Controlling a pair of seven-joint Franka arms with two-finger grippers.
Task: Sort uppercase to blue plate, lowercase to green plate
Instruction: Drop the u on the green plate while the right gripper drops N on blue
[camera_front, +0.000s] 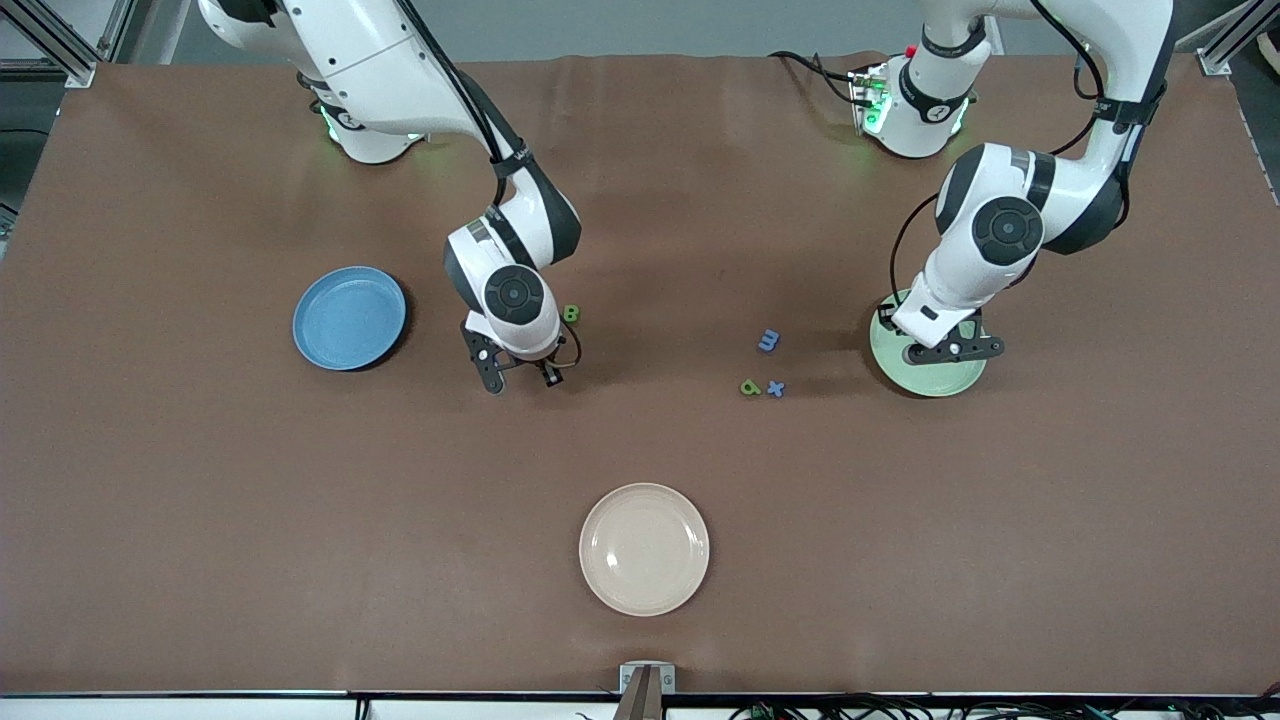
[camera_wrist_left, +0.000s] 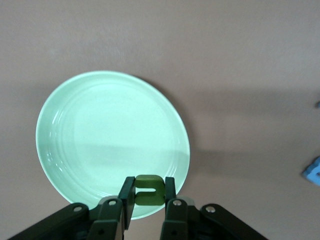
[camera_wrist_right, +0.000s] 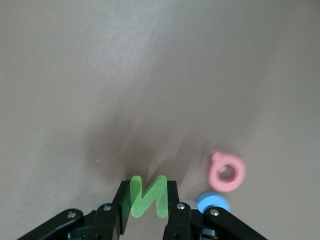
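My left gripper (camera_front: 945, 350) hangs over the rim of the pale green plate (camera_front: 935, 378), shut on a green lowercase u (camera_wrist_left: 149, 190). My right gripper (camera_front: 520, 375) is low at the table near the blue plate (camera_front: 349, 318), shut on a green uppercase N (camera_wrist_right: 147, 192). A red Q (camera_wrist_right: 227, 171) and a blue C-shaped letter (camera_wrist_right: 212, 202) lie beside it, hidden under the hand in the front view. A green B (camera_front: 571, 314) lies by the right wrist. Blue m (camera_front: 768, 341), a green d-shaped letter (camera_front: 750, 387) and blue x (camera_front: 776, 388) lie mid-table.
A cream plate (camera_front: 644, 548) sits near the table edge closest to the front camera. The brown table (camera_front: 200, 480) stretches bare around it and between the two arms' bases.
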